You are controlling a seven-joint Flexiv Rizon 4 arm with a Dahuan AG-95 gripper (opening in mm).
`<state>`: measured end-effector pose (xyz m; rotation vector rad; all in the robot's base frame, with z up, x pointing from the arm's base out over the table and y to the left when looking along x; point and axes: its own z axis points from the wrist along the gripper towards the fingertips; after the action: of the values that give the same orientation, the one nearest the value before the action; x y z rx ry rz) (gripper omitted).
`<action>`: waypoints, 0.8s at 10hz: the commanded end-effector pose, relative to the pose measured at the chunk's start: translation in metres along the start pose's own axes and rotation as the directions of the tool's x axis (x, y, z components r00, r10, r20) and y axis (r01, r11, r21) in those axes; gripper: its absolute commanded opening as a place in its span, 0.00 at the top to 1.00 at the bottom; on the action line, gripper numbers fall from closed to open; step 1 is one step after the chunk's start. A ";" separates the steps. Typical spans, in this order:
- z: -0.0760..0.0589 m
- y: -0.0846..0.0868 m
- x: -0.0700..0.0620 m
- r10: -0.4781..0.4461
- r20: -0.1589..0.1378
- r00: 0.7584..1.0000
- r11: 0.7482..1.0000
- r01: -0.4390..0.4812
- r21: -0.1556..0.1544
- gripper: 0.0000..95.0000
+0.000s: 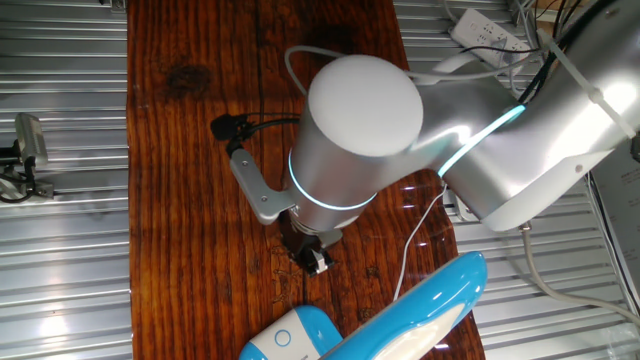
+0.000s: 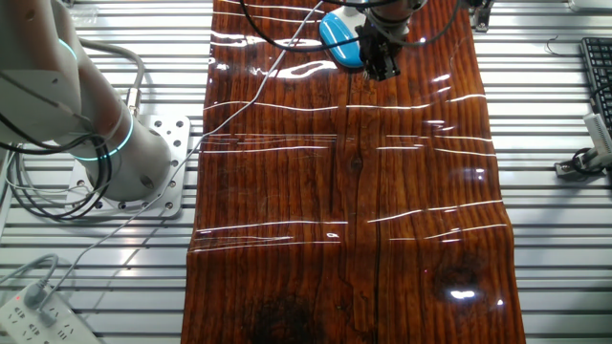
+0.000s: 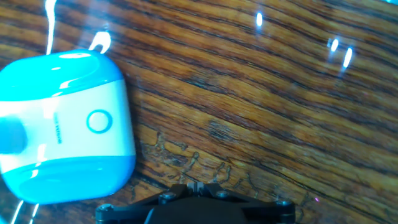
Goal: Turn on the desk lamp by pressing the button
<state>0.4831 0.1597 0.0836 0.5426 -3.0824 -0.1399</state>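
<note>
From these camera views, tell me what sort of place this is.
Likely a robotics lab bench: a silver robot arm above a glossy wooden board laid on a ribbed metal table, with a power strip nearby.

Bright overhead glare streaks on glossy wooden table [image 2: 344,191]; hand view soft.

Sky-blue and white desk lamp [image 3: 62,121] on dark reddish-brown, grain-striped table [image 2: 354,191].

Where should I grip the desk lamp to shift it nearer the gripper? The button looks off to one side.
Probably the desk lamp by its rounded base, from above, fingers across the two blue sides flanking the white button panel; the long arm would likely tip it.
</note>
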 end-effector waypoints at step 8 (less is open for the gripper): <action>0.014 0.018 -0.010 0.064 0.011 0.998 0.998 -0.064 0.009 1.00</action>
<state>0.4872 0.1842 0.0699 0.4390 -3.1052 -0.1278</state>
